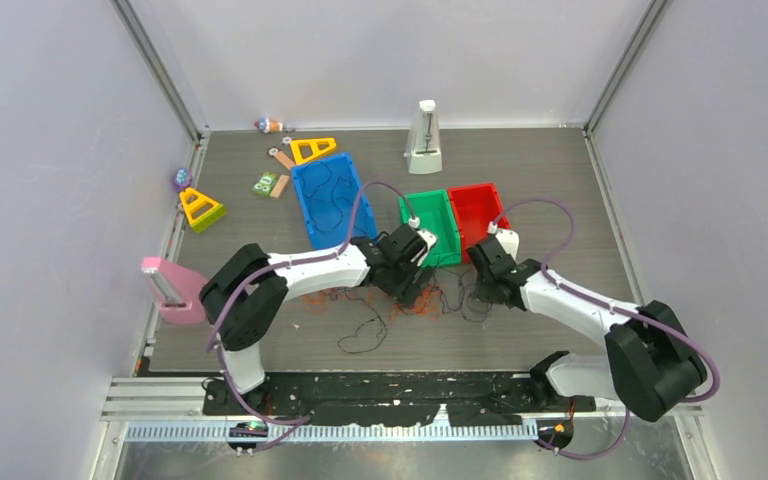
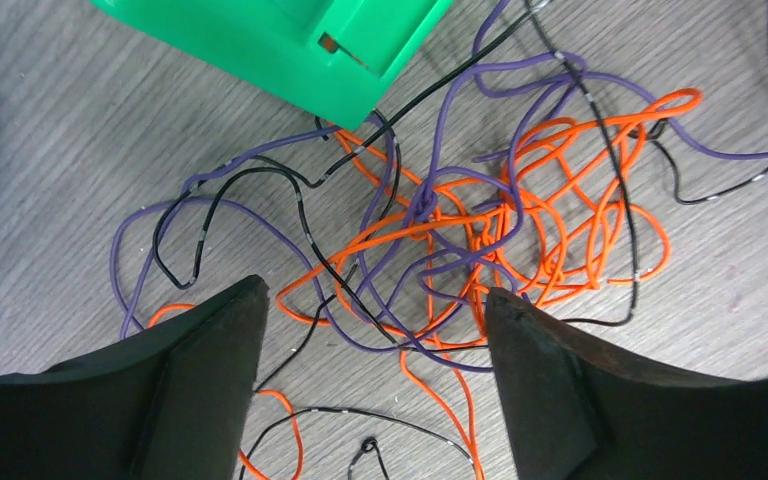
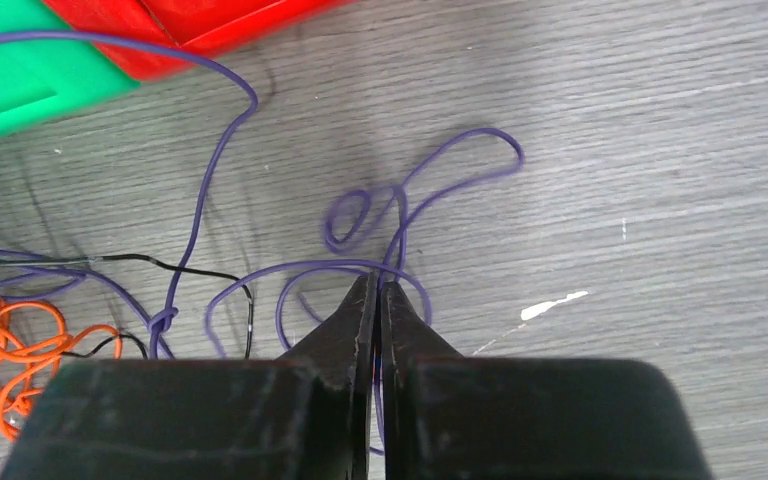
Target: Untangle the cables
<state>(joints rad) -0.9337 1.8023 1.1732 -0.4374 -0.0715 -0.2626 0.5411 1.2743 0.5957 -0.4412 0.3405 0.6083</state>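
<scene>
The cables point(image 2: 480, 240) lie tangled on the grey bench point(image 2: 50, 170), filling the middle of the left wrist view: thin orange, purple and black strands looped through one another, orange densest at the centre. Purple loops trail off flat; one strand is pinched in the right end effector point(image 3: 378, 285).

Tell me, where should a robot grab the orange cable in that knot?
Probably its outer loop on the tangle's side away from the green bin, taken from straight above, pinching across the strand: there the orange cable lies flat and mostly alone.
</scene>
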